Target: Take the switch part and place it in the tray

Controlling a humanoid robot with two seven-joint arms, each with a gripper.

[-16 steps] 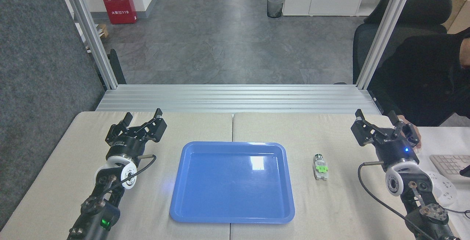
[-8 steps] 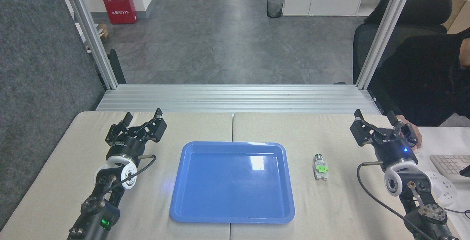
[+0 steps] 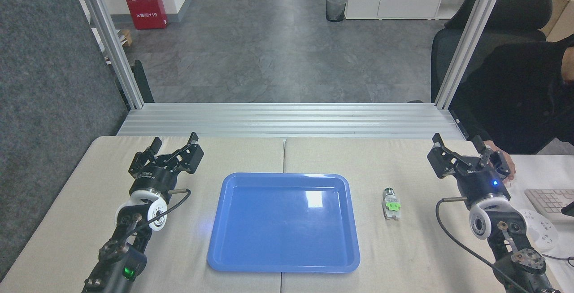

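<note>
On the beige counter [image 3: 403, 248], right of centre, the switch part [image 3: 391, 203] — lying flat, just beside the right rim of the tray [image 3: 233, 239] but not touching it. Roughly midway between that rim and the right gripper [image 3: 458, 145], nearer to that arm than to the other. Blue tray glossy, with a window glare on its floor, nothing in it.

Right gripper raised near the counter's far right edge, jaws spread apart and holding nothing. Left gripper [image 3: 174, 146] off to the far left of the tray, jaws likewise parted, nothing between them. Pick not yet begun.

Risks from here, as a judgement: small, low piece on a soft-looking padded surface — easy to nudge sideways or roll on its round end if one jaw lands first. Jaws, if closed across the cylinder rather than the flat body, likely to slip or spin the part. A person's hand [image 3: 504, 160] close behind the right gripper, beside a keyboard [image 3: 545, 201]; a wide swing outward could strike it.

Look of the part: short white-grey body, bright green block across the middle, dark silvery cylindrical end pointing away toward the far edge. Finer detail too small to make out.
</note>
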